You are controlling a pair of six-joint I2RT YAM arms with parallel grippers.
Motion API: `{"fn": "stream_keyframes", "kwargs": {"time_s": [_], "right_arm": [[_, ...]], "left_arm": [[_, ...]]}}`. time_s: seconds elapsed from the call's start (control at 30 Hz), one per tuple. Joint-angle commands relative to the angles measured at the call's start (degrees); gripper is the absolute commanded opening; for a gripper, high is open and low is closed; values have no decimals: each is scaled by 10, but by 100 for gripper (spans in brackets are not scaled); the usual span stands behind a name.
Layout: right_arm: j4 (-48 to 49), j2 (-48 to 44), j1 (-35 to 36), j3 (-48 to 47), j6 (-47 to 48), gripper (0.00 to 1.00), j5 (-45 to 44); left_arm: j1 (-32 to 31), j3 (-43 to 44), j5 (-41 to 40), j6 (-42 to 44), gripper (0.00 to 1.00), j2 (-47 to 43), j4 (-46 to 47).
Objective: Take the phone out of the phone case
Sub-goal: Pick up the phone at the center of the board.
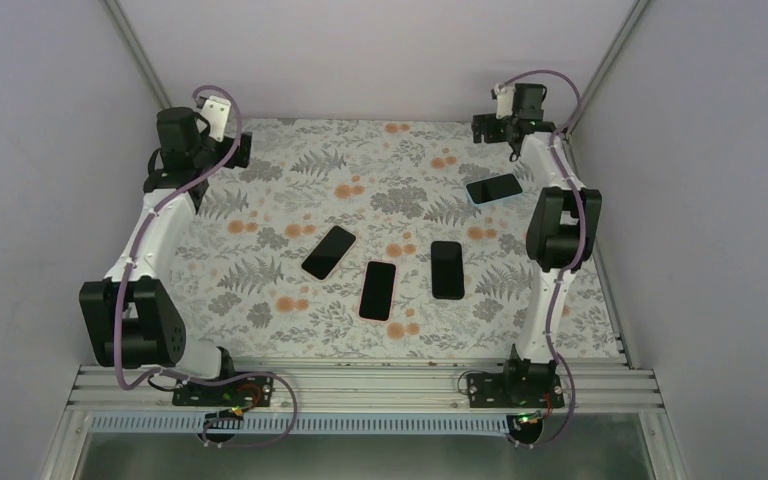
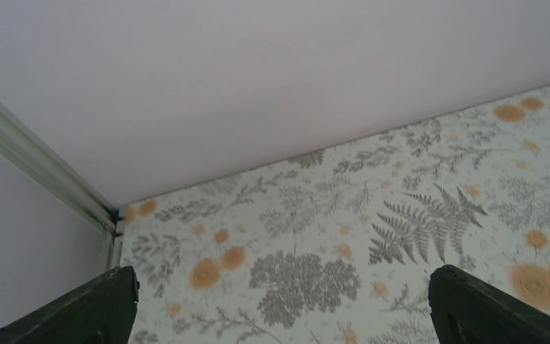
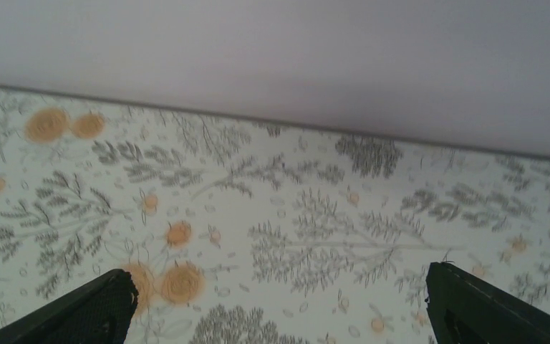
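Floral table, four phones flat mid-cloth, guessing for easy reach. Parked way back, wide open, empty: left gripper, right gripper.

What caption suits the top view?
Four phones on the floral table; left claw and right claw open at the back.

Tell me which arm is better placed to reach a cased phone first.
Right, probably. The right gripper, open, sits at the far right corner, close to the blue-edged phone. The left gripper, also open, is at the far left corner, clearly farther from it.
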State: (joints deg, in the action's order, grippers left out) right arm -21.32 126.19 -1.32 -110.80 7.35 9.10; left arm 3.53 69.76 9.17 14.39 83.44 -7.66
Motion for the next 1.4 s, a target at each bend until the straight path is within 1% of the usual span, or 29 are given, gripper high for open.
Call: {"fn": "stream_keyframes", "kwargs": {"time_s": [0.0, 0.1, 0.2, 0.33, 0.37, 0.47, 0.67, 0.77, 0.87, 1.1, 1.23, 1.37], "right_arm": [[-88, 13, -7, -35, -15, 100, -16], [-108, 23, -8, -49, -14, 100, -38], [-132, 47, -9, -74, -11, 99, -91], [-178, 99, -9, -133, 10, 87, -130], [-186, 108, -9, -141, 15, 86, -135], [-192, 122, -10, -145, 27, 88, -141], [-220, 146, -10, -146, 50, 90, -116], [-238, 158, -10, -144, 56, 89, -113], [-253, 164, -11, -132, 60, 86, -111], [-272, 160, -22, -99, 81, 84, -75], [-291, 160, -35, -79, 87, 83, -63], [-320, 157, -65, -48, 90, 83, -42]], "left_arm": [[4, 13, -10, 6, 100, -23, -69], [4, 24, -5, 4, 100, -17, -94], [4, 24, -4, 5, 100, -13, -103], [4, 30, -26, 7, 100, 5, -115], [5, 36, -30, 10, 100, 14, -123], [4, 47, -42, 10, 100, 38, -137], [1, 40, -28, 16, 100, 42, -140], [0, 39, -23, 18, 100, 40, -143], [0, 41, -13, 23, 100, 40, -151], [0, 55, 10, 33, 100, 52, -182], [0, 61, 19, 37, 100, 55, -198], [0, 55, 35, 45, 100, 47, -204]]}}
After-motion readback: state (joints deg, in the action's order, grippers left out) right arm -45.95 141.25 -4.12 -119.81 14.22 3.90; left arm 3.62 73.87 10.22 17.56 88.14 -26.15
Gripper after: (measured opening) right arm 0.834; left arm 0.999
